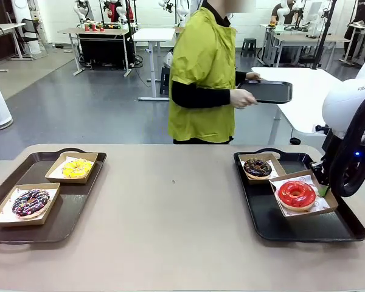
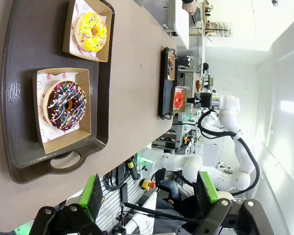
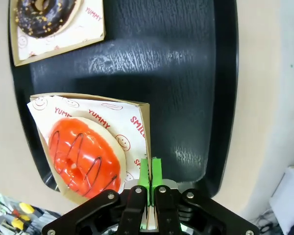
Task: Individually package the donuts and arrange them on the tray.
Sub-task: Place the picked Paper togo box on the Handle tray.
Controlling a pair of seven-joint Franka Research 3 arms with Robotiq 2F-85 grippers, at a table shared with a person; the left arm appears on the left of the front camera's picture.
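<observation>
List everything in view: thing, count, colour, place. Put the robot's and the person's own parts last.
table: one, beige, under both trays.
left tray: one, dark brown, table's left side.
right tray: one, black, table's right side.
yellow donut: one, in a brown box, left tray, far end.
purple sprinkled donut: one, boxed, left tray, near end.
chocolate donut: one, boxed, right tray, far end.
red donut: one, boxed, right tray, near end.
red donut's box: one, brown, its edge pinched.
spare tray: one, black, carried by the person.
person's hands: two, on the spare tray.
left hand: open, beside the left tray.
right hand: shut on the box edge.
</observation>
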